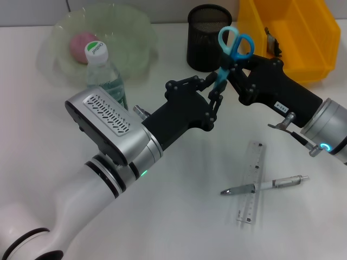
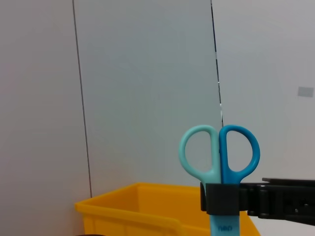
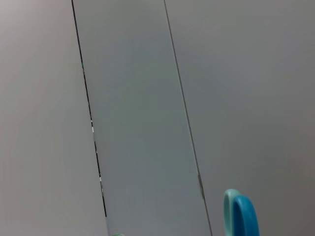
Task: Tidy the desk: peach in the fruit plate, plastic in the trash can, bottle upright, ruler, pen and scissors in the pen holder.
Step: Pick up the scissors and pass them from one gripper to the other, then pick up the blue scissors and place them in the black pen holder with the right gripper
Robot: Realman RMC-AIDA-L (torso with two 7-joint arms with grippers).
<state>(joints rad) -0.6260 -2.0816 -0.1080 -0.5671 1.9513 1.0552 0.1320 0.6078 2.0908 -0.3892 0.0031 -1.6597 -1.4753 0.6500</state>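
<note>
Where both jaws meet, scissors [image 1: 234, 46] upright.

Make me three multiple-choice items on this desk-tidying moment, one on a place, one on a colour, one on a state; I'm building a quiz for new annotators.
1. Where is the peach?
A. in the fruit plate
B. in the trash can
C. beside the ruler

2. What colour is the trash can?
A. black
B. yellow
C. pale green

3. How are the scissors held?
A. lying flat on the desk
B. dropped in the pen holder
C. upright in the air, handles up, between the left gripper and right gripper

Answers: 1 A, the pink fruit sits inside the green bowl. 2 B, the bin is bright yellow. 3 C, both grippers meet at the sheath, above the desk.
</note>
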